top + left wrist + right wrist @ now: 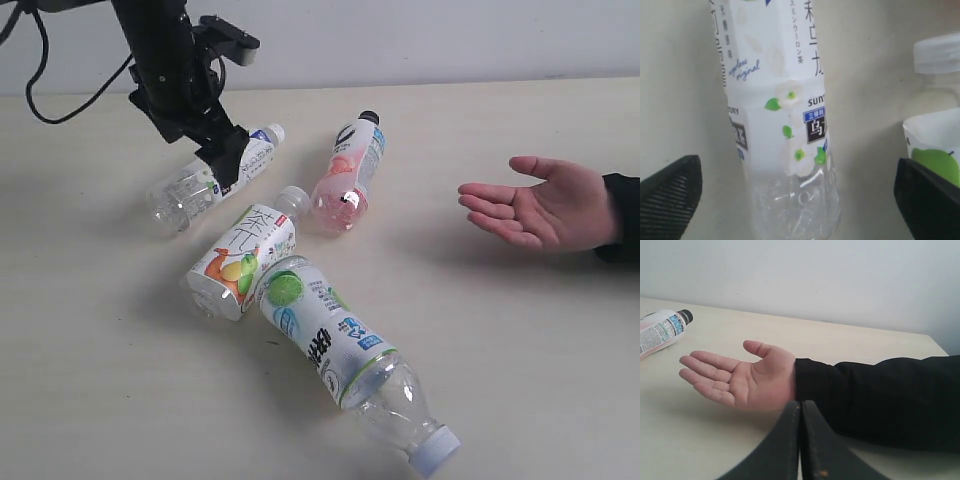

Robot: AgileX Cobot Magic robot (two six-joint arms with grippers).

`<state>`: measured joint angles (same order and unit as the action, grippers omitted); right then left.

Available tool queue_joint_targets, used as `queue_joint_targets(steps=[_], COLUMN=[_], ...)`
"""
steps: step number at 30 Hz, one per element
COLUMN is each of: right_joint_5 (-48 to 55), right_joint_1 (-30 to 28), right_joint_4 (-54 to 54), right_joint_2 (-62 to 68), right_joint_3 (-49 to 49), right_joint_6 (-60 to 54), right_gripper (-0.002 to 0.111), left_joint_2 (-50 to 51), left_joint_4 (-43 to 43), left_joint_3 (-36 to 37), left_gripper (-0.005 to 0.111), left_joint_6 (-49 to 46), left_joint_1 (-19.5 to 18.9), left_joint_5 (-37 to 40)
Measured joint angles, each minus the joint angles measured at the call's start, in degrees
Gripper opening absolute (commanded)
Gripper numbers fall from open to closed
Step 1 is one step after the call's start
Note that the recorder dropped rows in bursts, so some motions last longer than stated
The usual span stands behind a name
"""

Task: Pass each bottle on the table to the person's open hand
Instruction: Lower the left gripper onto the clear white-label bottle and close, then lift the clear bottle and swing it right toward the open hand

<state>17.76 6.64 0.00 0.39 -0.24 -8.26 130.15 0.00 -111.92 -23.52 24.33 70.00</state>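
Note:
Four bottles lie on the table. The slim white-labelled bottle lies at the back left, and my left gripper is down over its middle, open, one black finger on each side of the bottle, not touching it. The pink bottle with a black cap lies in the middle back. The orange-fruit bottle and the lime-pictured bottle lie touching in front. The person's open hand waits palm up at the right. My right gripper is shut and empty, well short of that hand.
The orange-fruit bottle's white cap lies close beside the left gripper's near finger. The person's dark sleeve stretches across the table in front of my right gripper. A black cable hangs at the back left.

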Motion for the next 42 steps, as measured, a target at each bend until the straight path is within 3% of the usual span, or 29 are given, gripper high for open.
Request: queue_joint_targets(steps=[27,31,34,38,39,42], right_joint_5=[0.0,0.0,0.0,0.0,0.0,0.0], right_joint_1=[0.0,0.0,0.0,0.0,0.0,0.0], right_joint_4=[0.0,0.0,0.0,0.0,0.0,0.0], right_joint_2=[0.0,0.0,0.0,0.0,0.0,0.0], right_joint_3=[0.0,0.0,0.0,0.0,0.0,0.0], right_joint_6=[0.0,0.0,0.0,0.0,0.0,0.0], right_gripper=[0.0,0.0,0.0,0.0,0.0,0.0], left_joint_2=[7.1,7.1,7.1,7.1,7.1,7.1], left_joint_4=[2.8,3.5,3.7,3.9,3.9,4.2], left_joint_3=[0.0,0.0,0.0,0.0,0.0,-0.2], left_gripper=[0.1,0.077,0.05,0.005,0.001,0.001], left_joint_6=[-1.5,-1.5,-1.5,-1.7,-1.7,-1.6], left_joint_1=[0.0,0.0,0.0,0.0,0.0,0.0], left_joint_5=[-3.1,-3.0,-2.9,-2.9,-2.9,-2.9])
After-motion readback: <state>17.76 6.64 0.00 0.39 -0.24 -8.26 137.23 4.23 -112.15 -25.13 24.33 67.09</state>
